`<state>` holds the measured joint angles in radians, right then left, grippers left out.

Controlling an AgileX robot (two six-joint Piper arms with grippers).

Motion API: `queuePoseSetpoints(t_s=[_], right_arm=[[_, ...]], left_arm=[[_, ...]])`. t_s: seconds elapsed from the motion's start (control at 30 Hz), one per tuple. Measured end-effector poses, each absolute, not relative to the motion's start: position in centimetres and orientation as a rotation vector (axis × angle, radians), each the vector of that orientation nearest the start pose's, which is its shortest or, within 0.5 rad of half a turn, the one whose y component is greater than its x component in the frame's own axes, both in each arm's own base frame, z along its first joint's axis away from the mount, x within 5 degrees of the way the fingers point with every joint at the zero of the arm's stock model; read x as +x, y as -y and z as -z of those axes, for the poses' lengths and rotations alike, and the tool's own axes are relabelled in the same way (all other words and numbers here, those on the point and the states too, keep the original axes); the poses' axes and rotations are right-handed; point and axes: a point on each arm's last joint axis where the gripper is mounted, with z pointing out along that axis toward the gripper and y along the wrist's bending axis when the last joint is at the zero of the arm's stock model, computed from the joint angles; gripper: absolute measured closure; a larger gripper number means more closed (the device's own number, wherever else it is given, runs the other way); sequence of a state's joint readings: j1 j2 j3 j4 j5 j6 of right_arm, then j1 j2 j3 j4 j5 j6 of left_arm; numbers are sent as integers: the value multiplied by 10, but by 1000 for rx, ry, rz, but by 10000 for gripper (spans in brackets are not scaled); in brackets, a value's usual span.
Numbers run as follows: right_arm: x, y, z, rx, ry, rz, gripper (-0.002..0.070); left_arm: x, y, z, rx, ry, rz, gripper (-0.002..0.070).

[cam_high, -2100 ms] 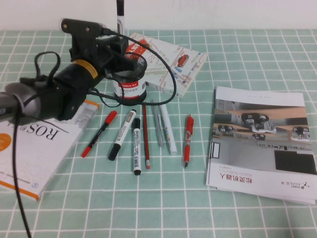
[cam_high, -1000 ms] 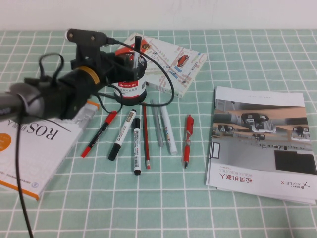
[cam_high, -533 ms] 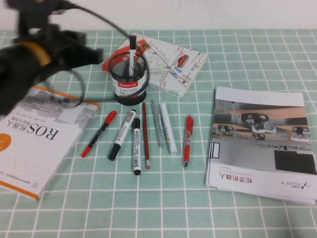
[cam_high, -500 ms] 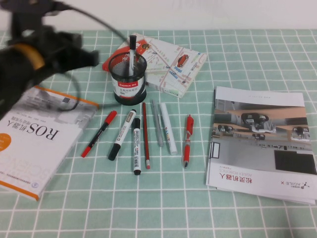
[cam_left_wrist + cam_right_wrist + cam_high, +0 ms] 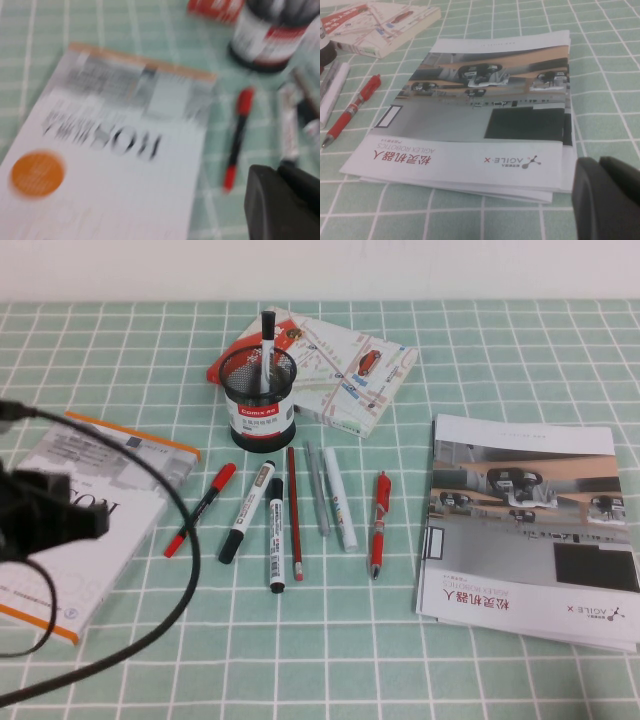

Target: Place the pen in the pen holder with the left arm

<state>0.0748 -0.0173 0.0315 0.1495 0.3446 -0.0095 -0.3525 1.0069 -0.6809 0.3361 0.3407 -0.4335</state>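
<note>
The pen (image 5: 266, 345), white barrel with a black cap, stands upright in the black mesh pen holder (image 5: 260, 412) at the back middle of the table. Nothing holds it. My left gripper (image 5: 60, 520) is far from the holder, at the left edge over the ROS book, with its black cable looping below it. In the left wrist view the left gripper (image 5: 282, 205) shows shut and empty, and the holder (image 5: 265, 37) is blurred at the far side. My right gripper (image 5: 600, 195) is shut and empty beside the brochure; it is out of the high view.
The ROS book (image 5: 100, 470) lies at the left. Several pens and markers lie in a row in front of the holder, from a thin red-capped pen (image 5: 200, 508) to a red pen (image 5: 380, 522). A map booklet (image 5: 345, 365) lies behind. A brochure (image 5: 530, 525) lies at the right.
The left arm lowered the pen into the holder, let it go, then drew back left and towards the near edge. The pen stays standing in the holder.
</note>
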Motion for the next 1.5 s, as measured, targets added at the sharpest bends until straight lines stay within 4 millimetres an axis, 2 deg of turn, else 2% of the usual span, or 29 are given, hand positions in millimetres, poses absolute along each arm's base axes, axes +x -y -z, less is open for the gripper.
queuePoseSetpoints(t_s=[0.2,0.47,0.67,0.73,0.83,1.13,1.33,1.5], right_arm=[[53,-9,-173,17,-1843,-191,696],[53,-9,-173,17,-1843,-191,696],[53,-9,-173,17,-1843,-191,696],[53,-9,-173,17,-1843,-191,696],[53,-9,-173,17,-1843,-191,696],[53,-9,-173,17,-1843,-191,696],[53,-9,-173,18,-1843,-192,696],[53,-9,-173,18,-1843,-192,696]], left_arm=[[192,55,-288,168,-2238,74,675],[190,55,-293,164,-2198,99,675],[158,45,-311,173,-2013,176,675],[144,40,-309,202,-1917,187,675],[123,32,-295,211,-1791,190,675],[71,13,-246,128,-1628,162,675],[58,10,-214,110,-1615,166,675],[55,10,-194,109,-1640,167,675]])
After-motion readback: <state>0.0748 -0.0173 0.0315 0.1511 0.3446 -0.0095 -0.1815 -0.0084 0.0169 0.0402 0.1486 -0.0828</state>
